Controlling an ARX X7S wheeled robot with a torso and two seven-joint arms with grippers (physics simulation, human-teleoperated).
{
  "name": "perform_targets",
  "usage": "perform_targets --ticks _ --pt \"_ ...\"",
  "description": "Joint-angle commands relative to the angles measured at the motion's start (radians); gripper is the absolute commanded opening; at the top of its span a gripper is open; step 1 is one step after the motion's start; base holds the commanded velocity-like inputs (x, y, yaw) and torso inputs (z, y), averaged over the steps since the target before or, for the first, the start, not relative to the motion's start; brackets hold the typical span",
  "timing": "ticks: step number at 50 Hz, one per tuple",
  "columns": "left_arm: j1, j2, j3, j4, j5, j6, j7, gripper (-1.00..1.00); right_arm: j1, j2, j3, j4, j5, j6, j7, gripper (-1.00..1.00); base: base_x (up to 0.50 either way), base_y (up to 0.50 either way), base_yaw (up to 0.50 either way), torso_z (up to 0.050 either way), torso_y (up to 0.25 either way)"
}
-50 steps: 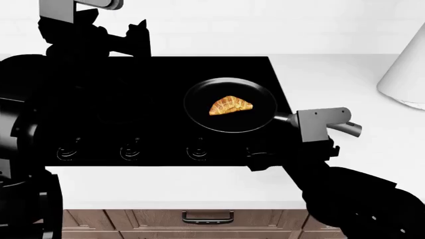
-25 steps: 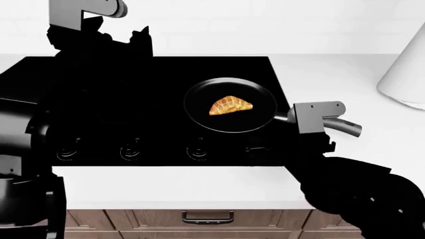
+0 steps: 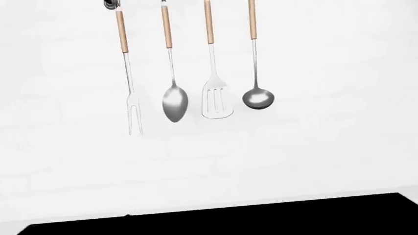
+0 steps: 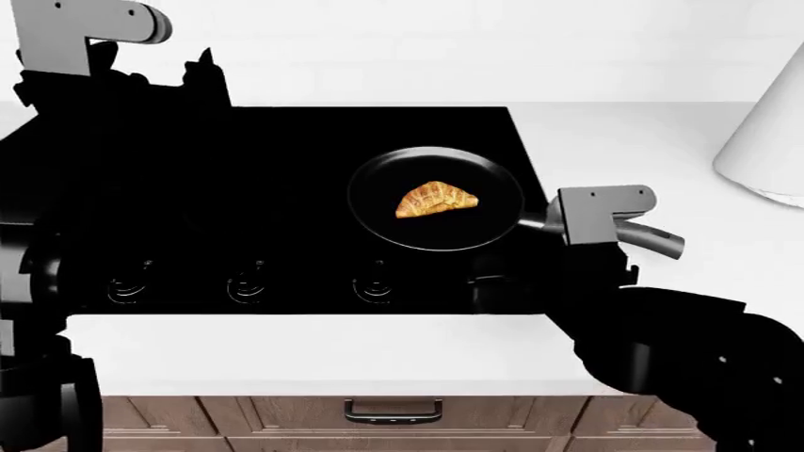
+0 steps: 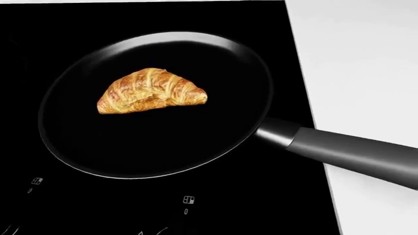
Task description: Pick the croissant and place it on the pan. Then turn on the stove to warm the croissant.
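Note:
The golden-brown croissant (image 4: 436,200) (image 5: 151,91) lies in the middle of the black pan (image 4: 415,234) (image 5: 163,142), which sits on the glossy black stove (image 4: 289,151) (image 5: 281,200). The pan's grey handle (image 5: 353,152) points out over the white counter. My right gripper (image 4: 484,282) is the grey shape over the pan's handle, at the right edge of the stove. My left gripper (image 4: 207,75) is raised at the far left, away from the pan, with its jaws hidden.
A white cone-shaped object (image 4: 766,141) stands on the counter at the far right. A fork (image 3: 132,105), spoon (image 3: 175,103), slotted spatula (image 3: 217,100) and ladle (image 3: 259,98) hang on the white wall. A drawer handle (image 4: 393,410) shows below the counter.
My left arm has swung to the left in the head view. My right wrist has shifted slightly toward the stove's back. The croissant and pan have not moved.

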Motion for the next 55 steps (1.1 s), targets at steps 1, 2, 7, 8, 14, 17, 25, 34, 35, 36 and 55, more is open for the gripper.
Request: perform_targets --ticks 1,2,7,8,14,17,25,34,35,36,55 --pt "0.054 -0.019 -0.04 0.085 -0.011 -0.019 -0.036 1.0 0.036 -0.003 -0.019 0.038 -0.015 -0.001 -0.016 1.0 0.0 0.0 0.0 0.0 0.0" --pt "0.058 -0.021 -0.048 0.099 -0.014 -0.028 -0.041 1.0 0.046 -0.005 -0.023 0.047 -0.019 0.0 -0.019 1.0 0.0 0.0 0.0 0.0 0.0" --pt "0.075 -0.031 -0.067 0.144 -0.02 -0.051 -0.058 1.0 0.052 -0.009 -0.039 0.071 -0.035 -0.008 -0.034 1.0 0.0 0.0 0.0 0.0 0.0" --pt "0.078 -0.033 -0.07 0.155 -0.022 -0.057 -0.061 1.0 0.054 -0.01 -0.043 0.076 -0.039 -0.011 -0.038 1.0 0.0 0.0 0.0 0.0 0.0" --pt "0.082 -0.046 -0.083 0.215 -0.028 -0.097 -0.079 1.0 0.06 -0.016 -0.064 0.102 -0.056 -0.02 -0.059 1.0 0.0 0.0 0.0 0.0 0.0" --pt "0.085 -0.045 -0.082 0.222 -0.029 -0.102 -0.081 1.0 0.058 -0.018 -0.074 0.107 -0.063 -0.024 -0.069 1.0 0.0 0.0 0.0 0.0 0.0" --pt "0.084 -0.043 -0.072 0.211 -0.028 -0.094 -0.079 1.0 0.062 -0.023 -0.099 0.131 -0.081 -0.035 -0.093 1.0 0.0 0.0 0.0 0.0 0.0" --pt "0.089 -0.042 -0.068 0.204 -0.031 -0.086 -0.075 1.0 0.08 -0.028 -0.125 0.157 -0.102 -0.04 -0.114 1.0 0.0 0.0 0.0 0.0 0.0" --pt "0.09 -0.042 -0.07 0.205 -0.033 -0.086 -0.075 1.0 0.082 -0.029 -0.128 0.159 -0.104 -0.04 -0.116 1.0 0.0 0.0 0.0 0.0 0.0" --pt "0.092 -0.042 -0.069 0.205 -0.033 -0.086 -0.074 1.0 0.084 -0.029 -0.13 0.16 -0.104 -0.039 -0.116 1.0 0.0 0.0 0.0 0.0 0.0" --pt "0.085 -0.042 -0.064 0.203 -0.04 -0.086 -0.073 1.0 0.077 -0.027 -0.126 0.162 -0.107 -0.063 -0.113 -1.0 0.0 0.0 0.0 0.0 0.0"
